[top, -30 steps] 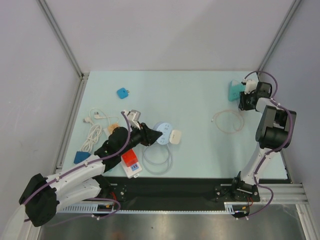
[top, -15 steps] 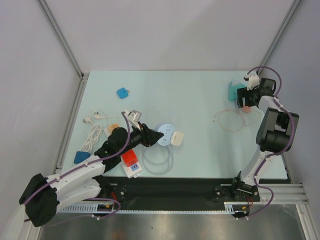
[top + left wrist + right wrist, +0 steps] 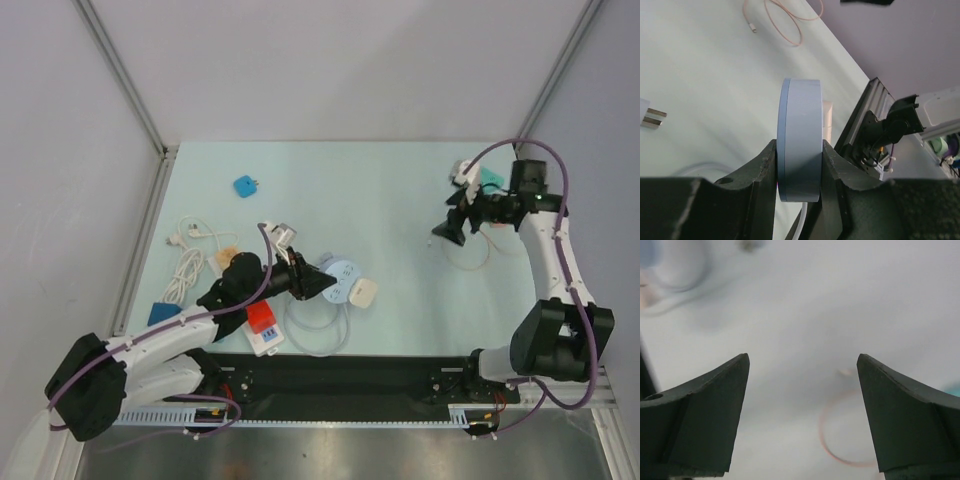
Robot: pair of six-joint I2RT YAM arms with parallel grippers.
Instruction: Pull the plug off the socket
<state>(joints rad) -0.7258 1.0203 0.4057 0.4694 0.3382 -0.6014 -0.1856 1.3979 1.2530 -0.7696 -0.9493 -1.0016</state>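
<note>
Now | hard to see: white plug [image 3: 364, 292] mostly hides behind the round, smooth blue socket [image 3: 800, 150], stuck on its face | left claw [image 3: 310, 283]: squeezing socket's edge | right claw [image 3: 448, 229]: wide apart, far right of socket, blurry, over thin pink cord [image 3: 468, 246]

Pale mint table [image 3: 390, 190] is sitting inside plain grey walls [image 3: 330, 70], aluminium posts [image 3: 122, 75] running up both far corners.

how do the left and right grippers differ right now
The left gripper is shut on the round blue socket; the right gripper is open and empty. The left gripper is left of centre; the right gripper hangs far right over a pink cable. Both are dark and two-fingered.
</note>
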